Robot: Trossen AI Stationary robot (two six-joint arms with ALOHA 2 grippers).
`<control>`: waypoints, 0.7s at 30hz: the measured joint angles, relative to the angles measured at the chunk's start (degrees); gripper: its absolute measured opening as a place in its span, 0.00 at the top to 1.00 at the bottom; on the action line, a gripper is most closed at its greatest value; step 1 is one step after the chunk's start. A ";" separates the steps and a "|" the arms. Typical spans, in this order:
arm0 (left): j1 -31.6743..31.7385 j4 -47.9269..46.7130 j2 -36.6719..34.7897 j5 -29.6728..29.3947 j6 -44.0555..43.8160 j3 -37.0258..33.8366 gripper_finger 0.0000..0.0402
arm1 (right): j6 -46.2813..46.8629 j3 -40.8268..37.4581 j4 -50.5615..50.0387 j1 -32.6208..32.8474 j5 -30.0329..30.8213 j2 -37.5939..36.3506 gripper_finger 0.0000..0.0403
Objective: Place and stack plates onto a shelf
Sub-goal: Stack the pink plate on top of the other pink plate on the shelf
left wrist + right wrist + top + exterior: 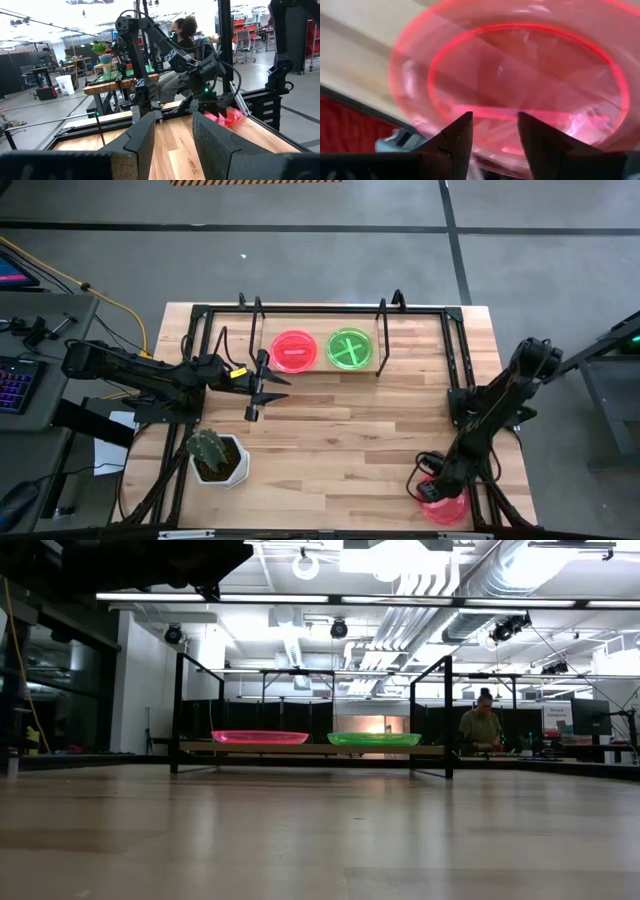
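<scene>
The right end effector (pixel 437 492) hangs low over a pink plate (pixel 520 80) at the table's (pixel 340 430) near right corner, fingers apart over its inside, apparently to pinch it for lifting. The left end effector (pixel 262 385), also apart, waits just before the shelf (pixel 390 367), where a pink plate (pixel 293 351) and a green plate (pixel 350 348) already lie side by side.

The left gripper (pixel 172 140) has its fingers apart over the wood table (pixel 172 150). Far across it, the right gripper (pixel 216 107) touches a pink plate (pixel 229 117); a person (pixel 184 35) sits beyond.
</scene>
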 joint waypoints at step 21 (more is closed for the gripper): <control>0.02 0.04 0.00 -0.68 0.92 0.00 0.70 | -49.95 -0.33 14.02 -24.43 33.48 5.33 0.61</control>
